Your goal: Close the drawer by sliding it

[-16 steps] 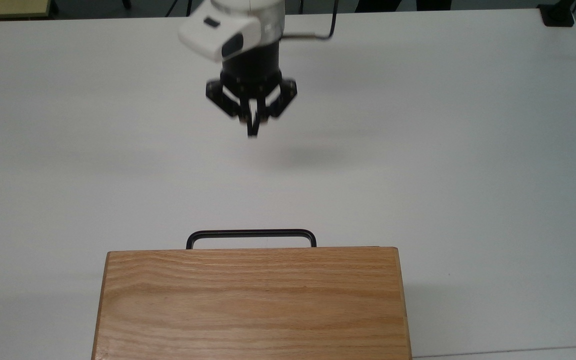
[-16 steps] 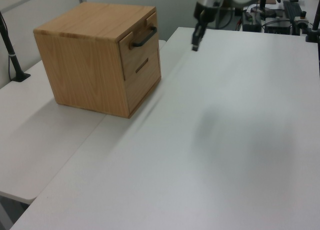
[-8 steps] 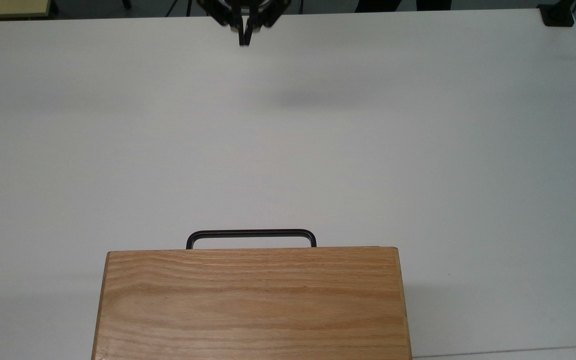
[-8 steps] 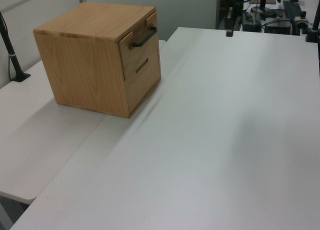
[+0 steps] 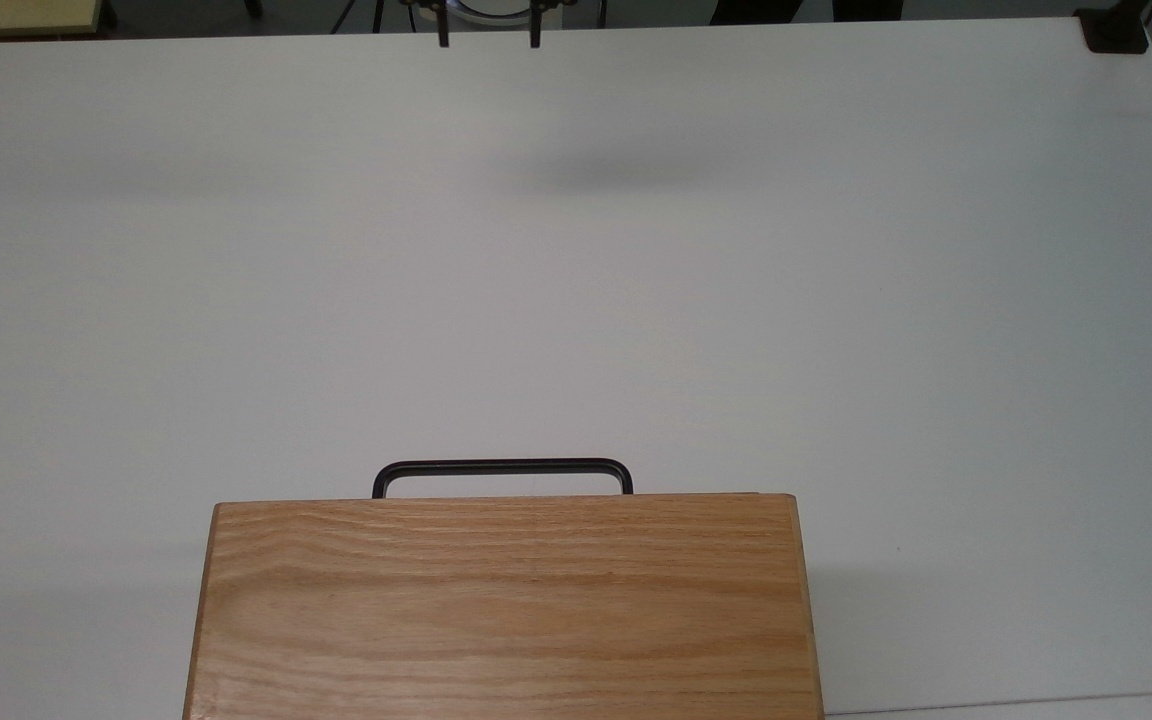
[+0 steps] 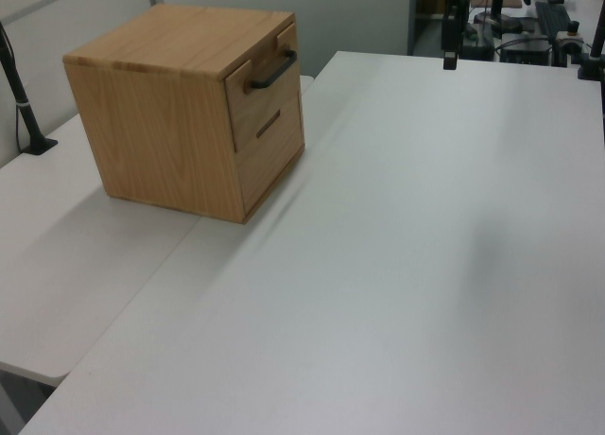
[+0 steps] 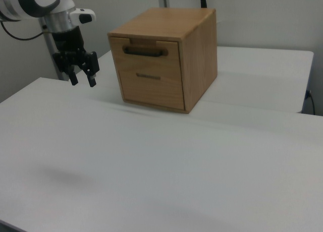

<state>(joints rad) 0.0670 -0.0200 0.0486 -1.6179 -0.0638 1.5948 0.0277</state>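
At the far edge of the white desk [image 5: 576, 300] in the top view, the two black fingertips [image 5: 444, 40] of the gripper [image 5: 489, 40] poke into the picture, while the body above them is cut off by the frame. They stand clearly apart, so the gripper is open and holds nothing. In the right view the gripper [image 7: 83, 79] hangs in the air above the desk [image 7: 151, 161], pointing down, at the right view's left of the oak-grain wooden cabinet [image 7: 199, 50] and well apart from it; the white and black arm [image 7: 50, 10] rises behind it and leaves the frame at the top corner. In the left view one dark finger of the gripper [image 6: 451, 55] shows near the desk's far edge, its upper part cut off, with blurred equipment behind it. The light wooden drawer with a flat front panel [image 7: 145, 49] sits in the upper slot of the cabinet, and its front lies about level with the cabinet's face. Its thin black U-shaped metal handle [image 7: 145, 52] juts forward; in the top view this handle [image 5: 502, 468] is all that shows past the cabinet's top [image 5: 502, 600], whose near part is cut off by the bottom edge. Below the drawer, a second front with a small dark slot [image 7: 148, 76] is clearly visible. No writing can be read.
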